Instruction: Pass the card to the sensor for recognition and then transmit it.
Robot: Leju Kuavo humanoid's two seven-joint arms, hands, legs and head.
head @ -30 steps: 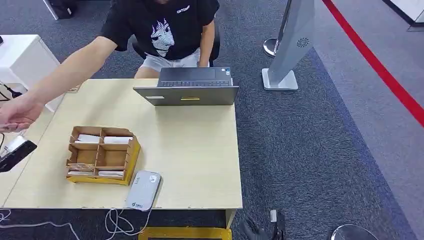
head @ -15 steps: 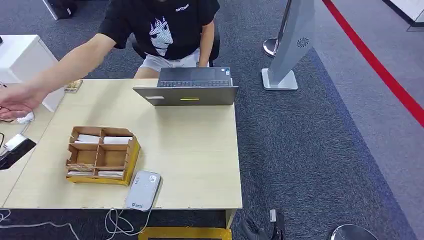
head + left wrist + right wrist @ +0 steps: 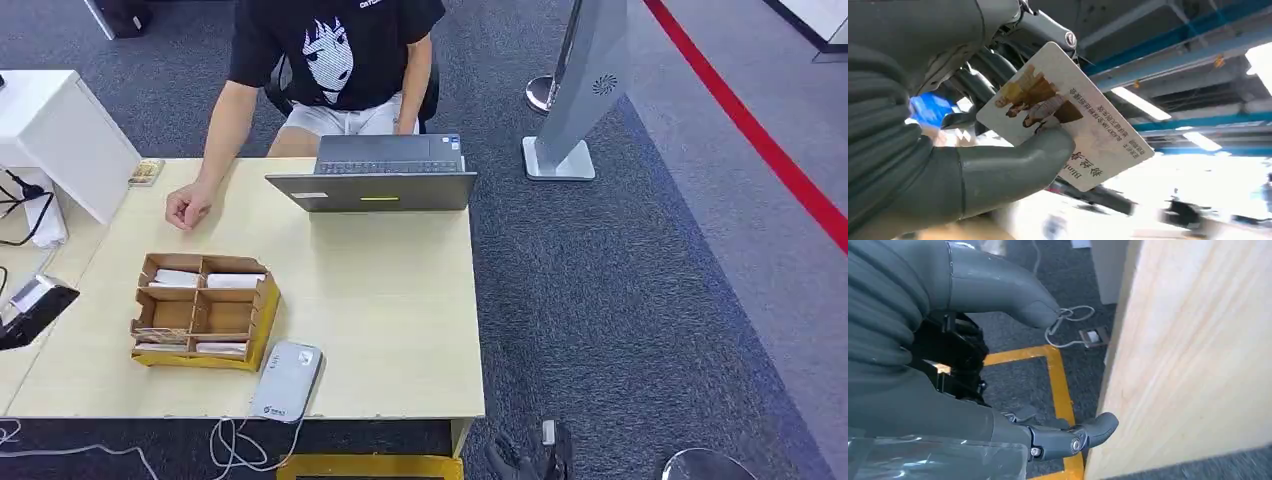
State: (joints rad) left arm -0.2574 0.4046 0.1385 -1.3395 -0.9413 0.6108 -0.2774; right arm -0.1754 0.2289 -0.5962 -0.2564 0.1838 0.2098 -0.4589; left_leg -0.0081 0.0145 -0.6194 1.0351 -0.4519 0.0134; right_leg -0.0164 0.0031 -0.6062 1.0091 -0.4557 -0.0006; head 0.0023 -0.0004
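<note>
Compared with a second ago, the person's outstretched arm has pulled back from the left edge of your head view: their hand (image 3: pixel 187 209) now rests as a loose fist on the pale wooden table (image 3: pixel 380 300), near the grey open laptop (image 3: pixel 375 180). The rest of the table has stayed as it was: the cardboard divided tray (image 3: pixel 203 311) of white cards sits in the same spot, and the light grey flat sensor unit (image 3: pixel 287 380) lies just beside its near corner at the table's front edge.

The left hand (image 3: pixel 973 165) grasps the white printed card (image 3: pixel 1068 117), its thick thumb pressed on the card's printed face with the darker fingers (image 3: pixel 975 85) behind it; the card is held up in the air with ceiling beams and lights beyond it. In your head view, a dark object with a pale face at the left edge (image 3: pixel 30 305) may be this hand and card, but it is cut off and too small to be sure.

The right hand (image 3: pixel 1013 390) holds nothing: its thumb and a finger (image 3: pixel 1083 432) stand apart, close beside the table's pale wooden side, over dark carpet with yellow floor tape (image 3: pixel 1058 385). Its other fingers show in part just behind that finger.
</note>
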